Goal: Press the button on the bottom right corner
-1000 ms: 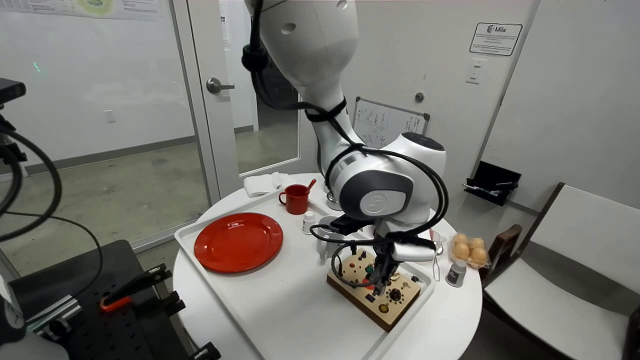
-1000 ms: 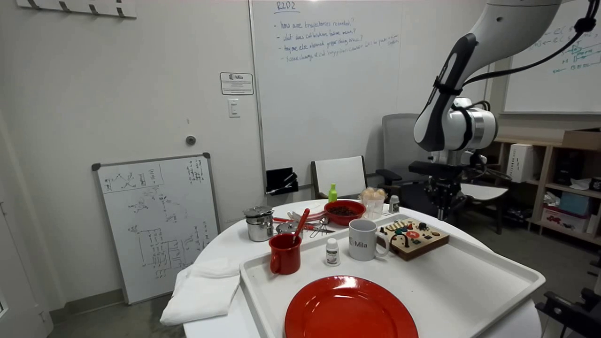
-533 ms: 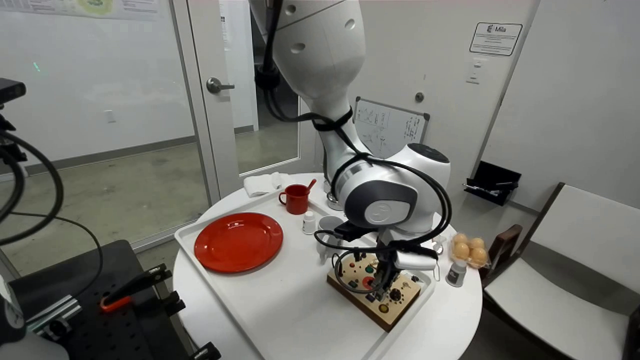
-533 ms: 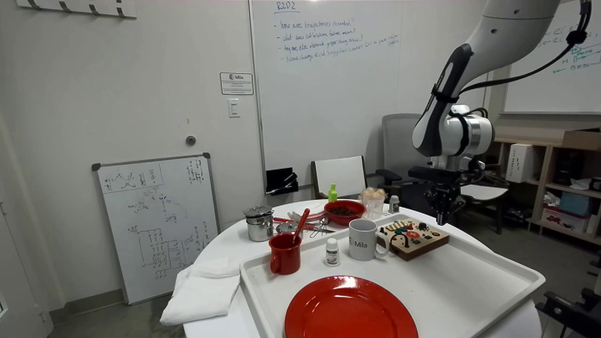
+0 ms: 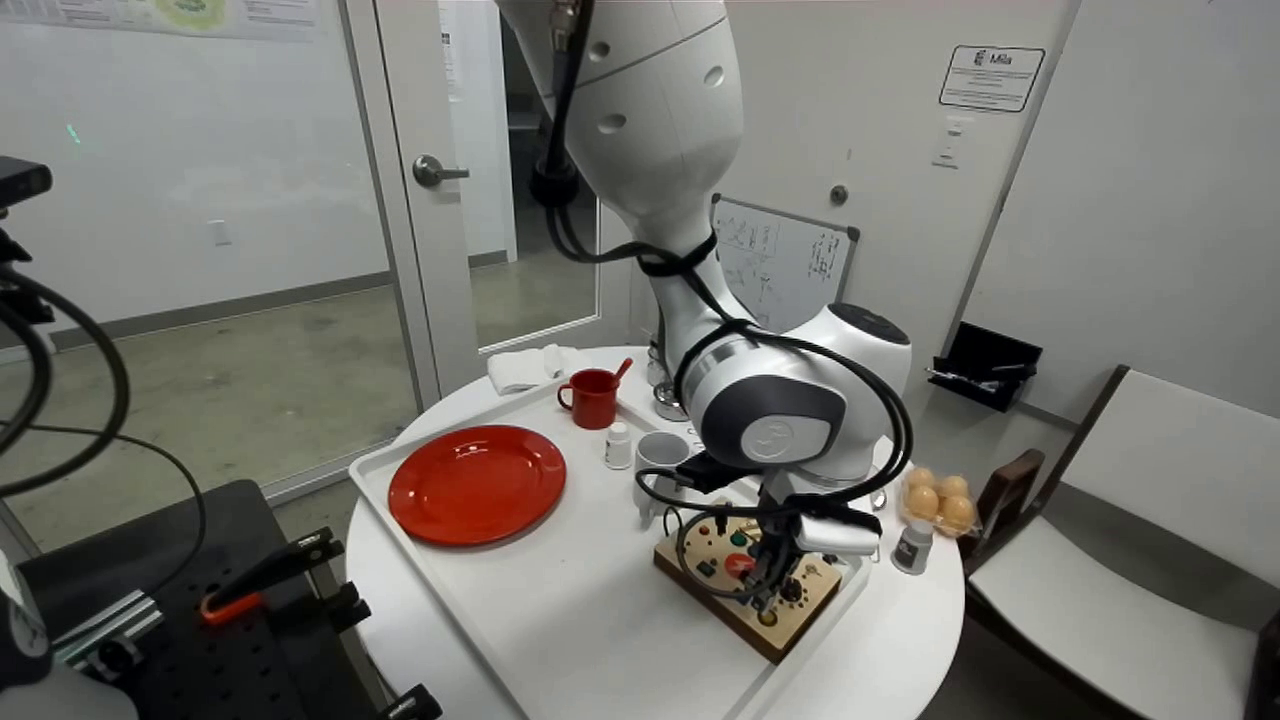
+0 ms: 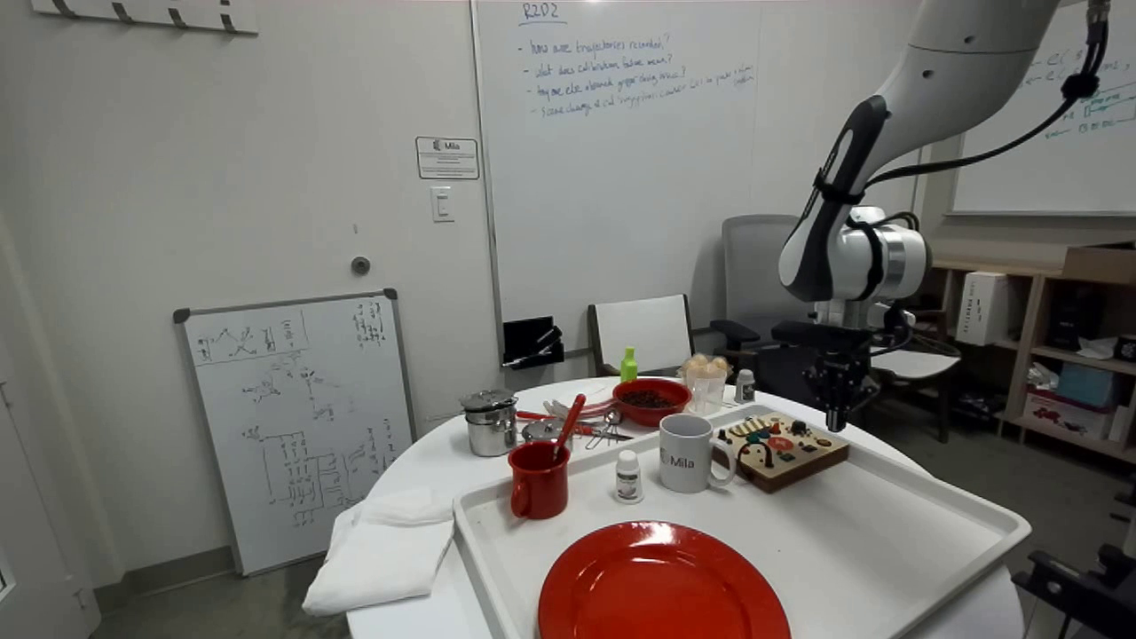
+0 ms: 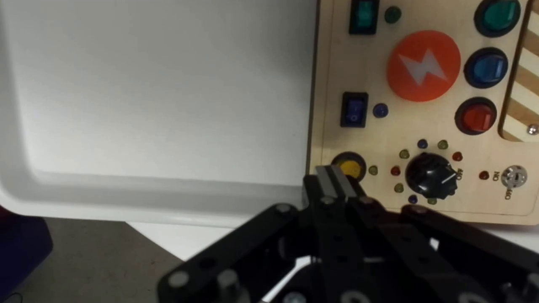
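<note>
The pale wooden board (image 5: 800,622) lies on the tray and carries coloured buttons, switches and a black knob (image 7: 430,174). It also shows in an exterior view (image 6: 803,454) and the wrist view (image 7: 484,206). A round yellow button (image 7: 350,167) with a dark ring sits at its near corner; it also shows in both exterior views (image 5: 768,617) (image 6: 823,442). My gripper (image 7: 329,166) is shut and empty, pointing down. In the wrist view its fingertips overlap the yellow button's lower left edge. In an exterior view the gripper (image 6: 836,428) appears slightly above the board; contact is not visible.
A blue rocker switch (image 7: 353,110) lies close to the yellow button. The tray's raised rim (image 7: 168,214) runs near the board. A white mug (image 6: 685,466) stands beside the board. A red plate (image 5: 477,490), a red mug (image 5: 594,400) and a small white bottle (image 6: 628,479) are on the tray.
My gripper has moved down toward the board and slightly across to its yellow-button corner. The arm has lowered with it. The board and other objects have not moved.
</note>
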